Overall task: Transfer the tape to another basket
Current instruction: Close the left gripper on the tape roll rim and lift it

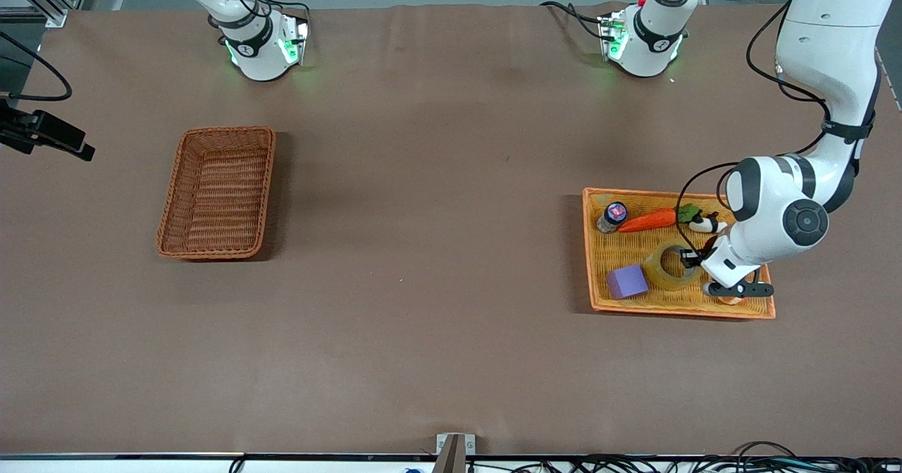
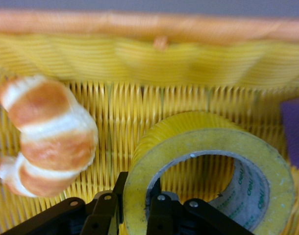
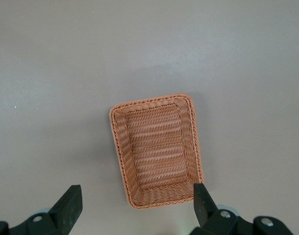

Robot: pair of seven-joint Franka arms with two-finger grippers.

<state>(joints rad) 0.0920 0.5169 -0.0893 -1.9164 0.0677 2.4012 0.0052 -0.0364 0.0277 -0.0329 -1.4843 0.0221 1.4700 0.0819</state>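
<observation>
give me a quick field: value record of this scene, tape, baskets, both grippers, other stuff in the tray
tape: roll lying flat in the orange tray, beside the purple block
left gripper: shut on the tape's wall, one finger inside the ring, one outside
right gripper: open, high over the basket, waiting
basket: brown wicker, toward the right arm's end of the table, nothing in it
other tray items: carrot, small bottle, croissant
task stage: tape gripped, not yet lifted

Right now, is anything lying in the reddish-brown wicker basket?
No: the right wrist view shows the basket with only its bare woven floor inside.
</observation>
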